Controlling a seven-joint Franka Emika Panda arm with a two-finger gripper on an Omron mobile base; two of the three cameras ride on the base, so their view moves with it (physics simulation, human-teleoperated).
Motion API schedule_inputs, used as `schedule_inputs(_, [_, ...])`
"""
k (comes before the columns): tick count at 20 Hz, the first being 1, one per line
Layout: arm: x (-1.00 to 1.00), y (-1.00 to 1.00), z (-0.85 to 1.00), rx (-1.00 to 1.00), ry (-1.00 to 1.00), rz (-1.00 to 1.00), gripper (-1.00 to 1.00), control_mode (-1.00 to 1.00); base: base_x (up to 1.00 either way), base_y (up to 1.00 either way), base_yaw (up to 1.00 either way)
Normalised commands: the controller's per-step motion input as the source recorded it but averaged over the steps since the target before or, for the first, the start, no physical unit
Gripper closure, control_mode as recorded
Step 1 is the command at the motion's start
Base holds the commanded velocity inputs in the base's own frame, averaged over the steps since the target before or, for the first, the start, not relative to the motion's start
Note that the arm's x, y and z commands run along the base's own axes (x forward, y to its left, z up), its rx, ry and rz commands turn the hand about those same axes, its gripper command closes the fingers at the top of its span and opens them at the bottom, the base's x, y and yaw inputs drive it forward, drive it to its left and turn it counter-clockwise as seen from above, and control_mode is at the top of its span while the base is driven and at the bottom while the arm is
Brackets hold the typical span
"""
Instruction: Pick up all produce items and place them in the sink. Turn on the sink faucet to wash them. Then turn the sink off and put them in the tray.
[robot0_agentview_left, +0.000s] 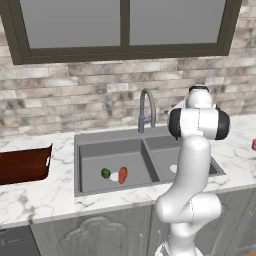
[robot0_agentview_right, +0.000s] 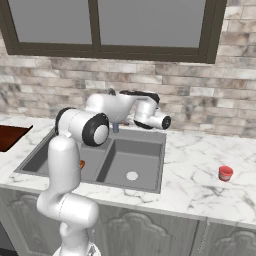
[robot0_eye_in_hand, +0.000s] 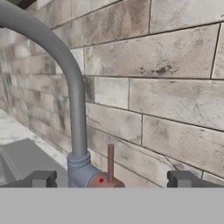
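In the hand view my gripper (robot0_eye_in_hand: 113, 179) is open, its fingertips (robot0_eye_in_hand: 41, 178) wide apart, close to the foot of the sink faucet (robot0_eye_in_hand: 75, 100). The faucet's small reddish lever (robot0_eye_in_hand: 110, 162) stands upright between the tips, untouched. From the left base view the faucet (robot0_agentview_left: 146, 107) rises behind the dark grey sink (robot0_agentview_left: 87, 145). Both produce items lie in the left basin: the round green fruit (robot0_agentview_left: 105, 173) and the orange-red vegetable (robot0_agentview_left: 123, 175), either side of the pale drain. The orange vegetable (robot0_agentview_right: 82, 164) peeks out past my arm. The reddish-brown tray (robot0_agentview_left: 25, 164) sits on the counter left of the sink.
A brick wall (robot0_eye_in_hand: 166, 87) stands right behind the faucet, with a dark-framed window (robot0_agentview_left: 125, 30) above. A small red cup (robot0_agentview_right: 225, 173) sits on the marble counter right of the sink. My own arm hides part of the right basin (robot0_agentview_left: 167, 150).
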Motion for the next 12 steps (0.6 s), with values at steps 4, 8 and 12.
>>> schedule_inputs(4, [0.23, 0.08, -0.04, 0.00, 0.07, 0.00, -1.00, -1.00, 0.00, 0.00, 0.00])
schedule_inputs(8, [0.16, 0.23, -0.01, 0.00, 0.07, 0.00, -1.00, -1.00, 0.00, 0.00, 0.00])
schedule_inputs(12, [0.11, 0.30, 0.00, 0.00, 0.06, 0.00, -1.00, -1.00, 0.00, 0.00, 0.00])
